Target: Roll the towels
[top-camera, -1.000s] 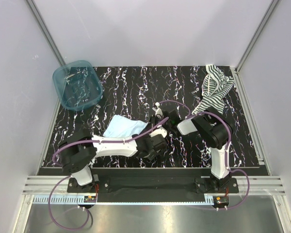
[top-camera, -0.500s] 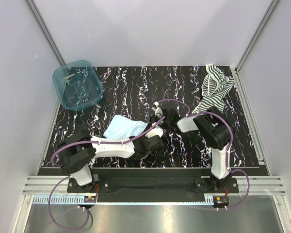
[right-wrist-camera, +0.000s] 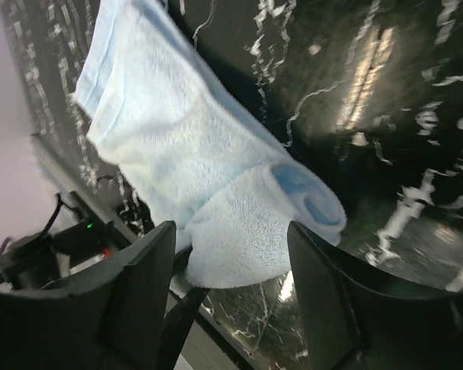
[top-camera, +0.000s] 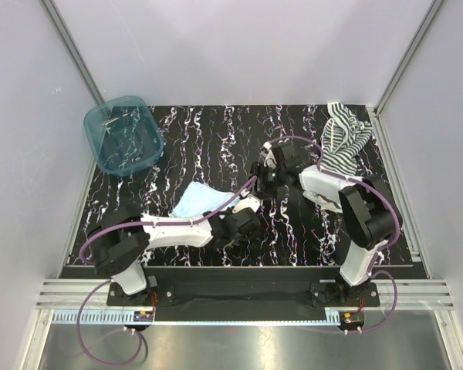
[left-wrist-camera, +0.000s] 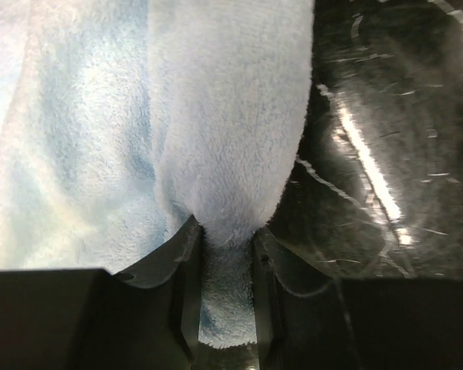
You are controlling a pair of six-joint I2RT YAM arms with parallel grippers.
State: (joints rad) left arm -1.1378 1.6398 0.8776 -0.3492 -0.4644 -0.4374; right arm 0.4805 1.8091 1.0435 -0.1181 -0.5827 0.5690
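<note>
Pinching blue towel (left-wrist-camera: 231, 116), left gripper (left-wrist-camera: 225, 237) (right gripper (right-wrist-camera: 230, 240) gapes).

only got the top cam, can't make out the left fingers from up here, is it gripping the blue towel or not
Observer: yes, the left wrist view shows the left gripper shut on a fold of the pale blue towel.
Operator: any roll started
Observer: one end is curled into a short roll, its spiral facing the right wrist camera.
Operator: right gripper on it
Observer: no, the right gripper is open, not closed on the towel.
</note>
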